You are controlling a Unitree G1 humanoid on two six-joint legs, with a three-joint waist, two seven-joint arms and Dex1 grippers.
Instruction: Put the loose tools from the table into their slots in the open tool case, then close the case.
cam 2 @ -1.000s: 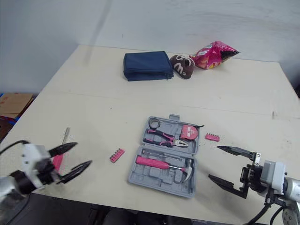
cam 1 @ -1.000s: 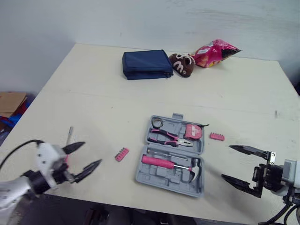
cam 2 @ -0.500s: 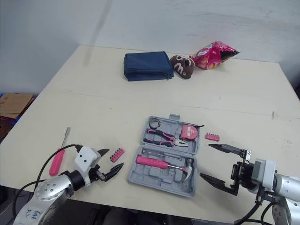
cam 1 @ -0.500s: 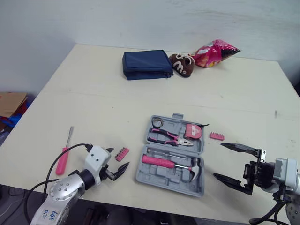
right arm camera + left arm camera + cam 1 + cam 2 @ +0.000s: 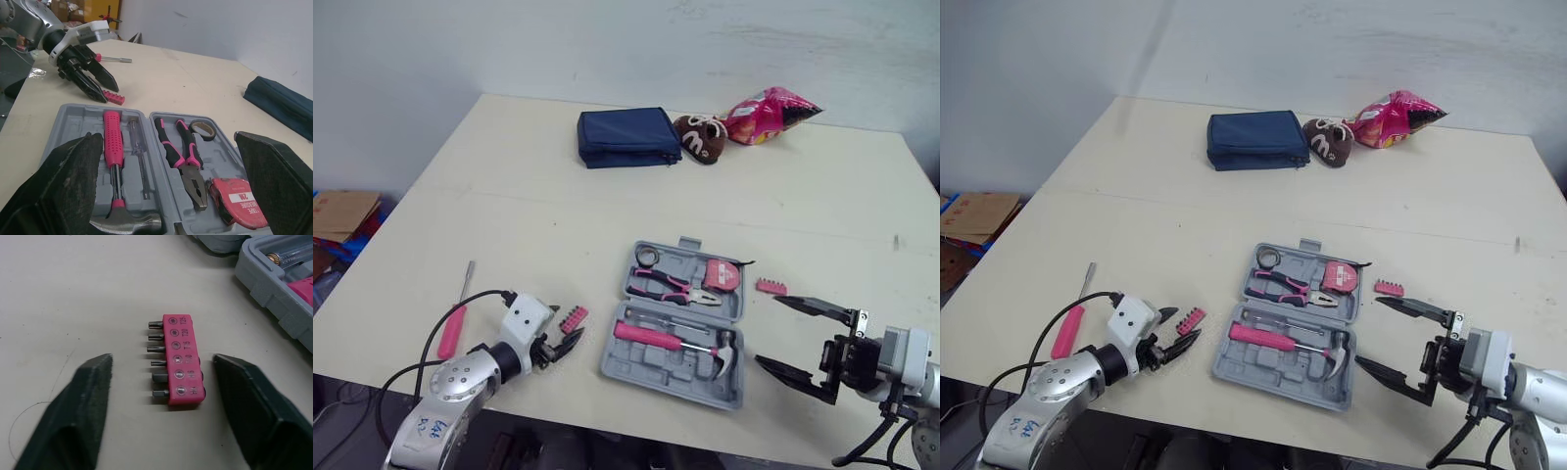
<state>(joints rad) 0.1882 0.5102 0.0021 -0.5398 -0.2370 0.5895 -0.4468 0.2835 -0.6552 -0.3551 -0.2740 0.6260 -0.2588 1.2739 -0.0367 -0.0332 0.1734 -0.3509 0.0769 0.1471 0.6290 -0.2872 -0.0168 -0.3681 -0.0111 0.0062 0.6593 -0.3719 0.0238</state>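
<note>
Left wrist view: bit-holder (image 5: 183, 360) inside tool (image 5: 161, 363)

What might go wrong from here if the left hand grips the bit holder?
The open left hand straddles the flat pink bit holder. One finger would meet the protruding bit tips, so the holder might twist or slip. The tool case edge lies close by; a sweep could nudge it.

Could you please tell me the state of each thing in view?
tool case: open; hammer, pliers and tape measure seated.
left tool: open, straddling the left bit holder.
left bit holder: loose on table.
right bit holder: loose beside tool case.
screwdriver: loose on table.
right tool: open, holding nothing.
</note>
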